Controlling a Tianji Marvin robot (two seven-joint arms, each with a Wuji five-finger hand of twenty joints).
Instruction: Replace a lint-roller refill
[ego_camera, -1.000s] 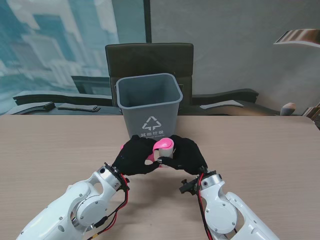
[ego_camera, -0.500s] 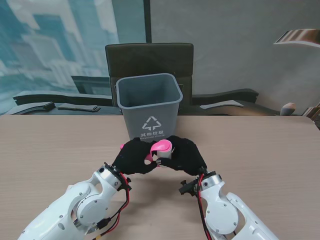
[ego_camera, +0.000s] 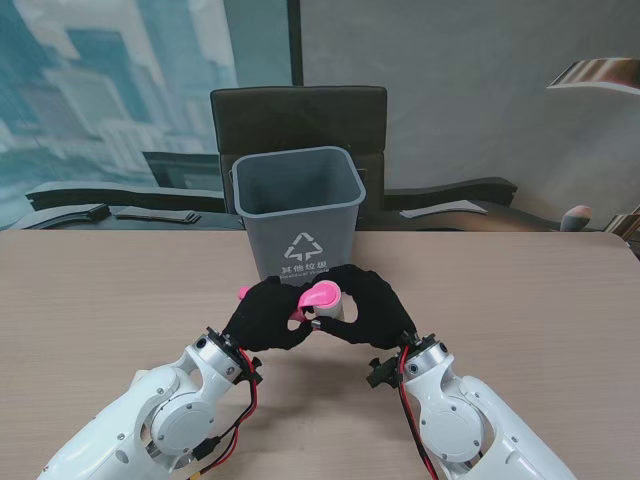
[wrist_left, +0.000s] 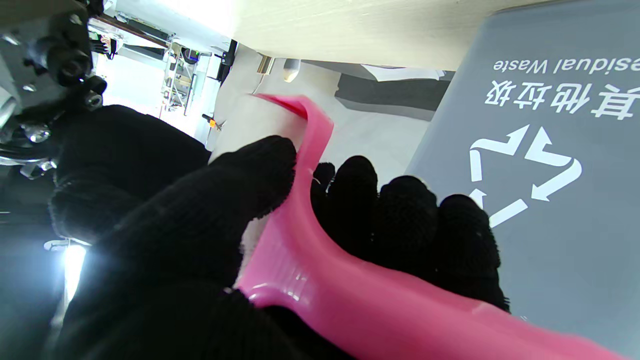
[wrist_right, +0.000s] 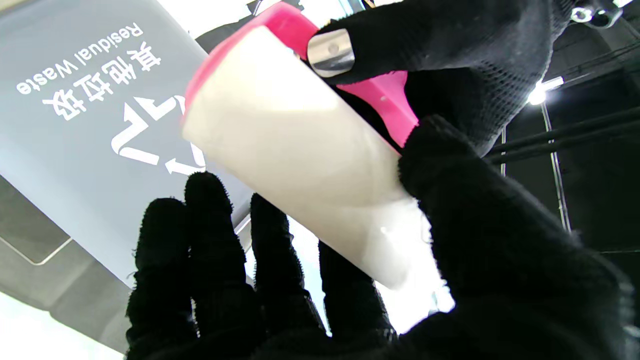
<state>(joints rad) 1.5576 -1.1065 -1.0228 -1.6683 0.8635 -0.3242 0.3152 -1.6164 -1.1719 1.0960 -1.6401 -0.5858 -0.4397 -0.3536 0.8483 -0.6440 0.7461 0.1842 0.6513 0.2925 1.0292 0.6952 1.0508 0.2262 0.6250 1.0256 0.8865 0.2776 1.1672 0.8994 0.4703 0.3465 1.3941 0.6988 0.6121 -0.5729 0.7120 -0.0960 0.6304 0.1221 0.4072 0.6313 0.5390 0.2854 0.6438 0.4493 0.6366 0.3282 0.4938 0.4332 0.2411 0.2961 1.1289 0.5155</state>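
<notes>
A pink lint roller (ego_camera: 322, 294) is held in the air just in front of the bin, between my two black-gloved hands. My left hand (ego_camera: 268, 313) is shut on its pink handle (wrist_left: 320, 280), thumb on one side and fingers on the other. My right hand (ego_camera: 370, 308) is open around the white refill roll (wrist_right: 310, 155) that sits on the roller head (wrist_right: 280, 20), with the thumb (wrist_right: 480, 210) against the roll's side and the fingers (wrist_right: 210, 240) curled under it. The handle's far end pokes out past the left hand.
A grey waste bin (ego_camera: 297, 210) with a recycling mark stands on the wooden table (ego_camera: 110, 300) just beyond my hands. A dark office chair (ego_camera: 298, 115) is behind it. Flat dark items (ego_camera: 150, 214) lie past the table's far left edge.
The left hand and the roller have shifted slightly nearer to me, away from the bin. The right hand's fingers have opened wider around the white roll.
</notes>
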